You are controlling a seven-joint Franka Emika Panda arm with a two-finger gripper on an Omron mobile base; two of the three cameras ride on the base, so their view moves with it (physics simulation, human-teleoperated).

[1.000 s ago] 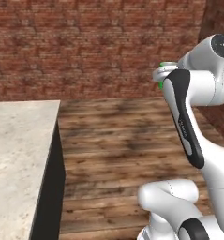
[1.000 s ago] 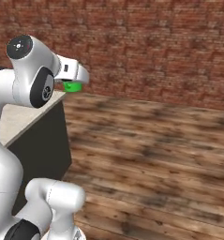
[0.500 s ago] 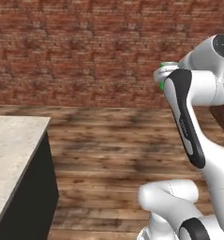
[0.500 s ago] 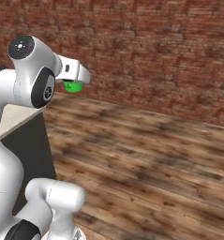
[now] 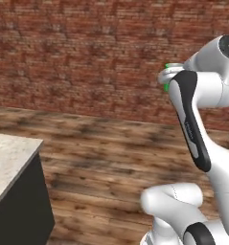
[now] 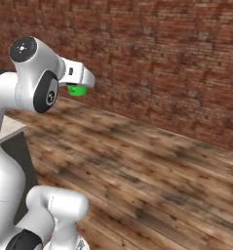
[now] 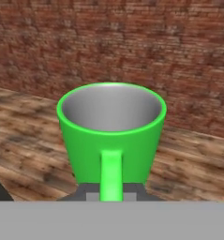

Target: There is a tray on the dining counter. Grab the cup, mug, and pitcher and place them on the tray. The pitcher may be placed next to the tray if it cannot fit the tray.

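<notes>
Mug [image 7: 111, 136] rides upright, handle pinched in the nearly closed gripper [image 7: 111, 191], so carrying it above the floor [image 6: 152, 171] cannot tip it.

The mug [image 7: 111, 140] sat just ahead of the gripper [image 7: 111, 193], and its loop handle covered the gap between the finger tips, so the contact itself could not be seen; the mug's base was hidden behind them. From the right base view only a green sliver of the mug [image 6: 78, 91] showed beneath the hand. Down and off to one side, the dining counter [image 5: 10, 160] was cut off by the picture's edge.
</notes>
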